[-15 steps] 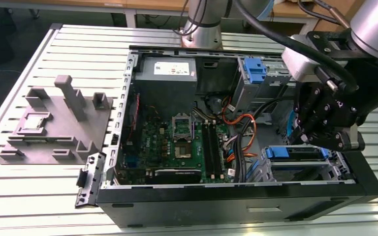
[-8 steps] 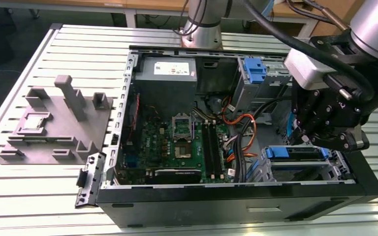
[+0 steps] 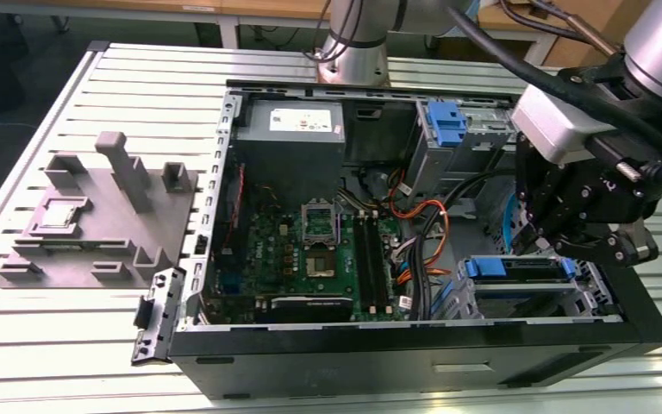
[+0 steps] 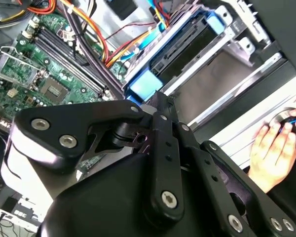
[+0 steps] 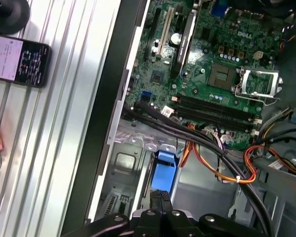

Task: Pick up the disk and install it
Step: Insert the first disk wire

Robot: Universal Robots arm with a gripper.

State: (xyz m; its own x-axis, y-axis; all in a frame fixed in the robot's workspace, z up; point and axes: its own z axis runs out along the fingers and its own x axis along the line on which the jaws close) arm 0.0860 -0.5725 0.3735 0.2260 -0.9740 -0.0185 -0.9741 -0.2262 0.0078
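Note:
The disk, a dark drive in a blue plastic frame, lies in the metal drive cage at the front corner of the open computer case, on the exterior view's right. My gripper hangs near the end of the disk nearest the motherboard. In both wrist views the fingers come together at the disk's blue end tab. The gripper is shut, its tips against that tab, with nothing visible between them.
Orange and black cables run beside the cage, next to the motherboard. An upright blue latch and a grey box with a white sticker stand at the back. A grey fixture sits outside the case. A hand and a phone rest on the slatted table.

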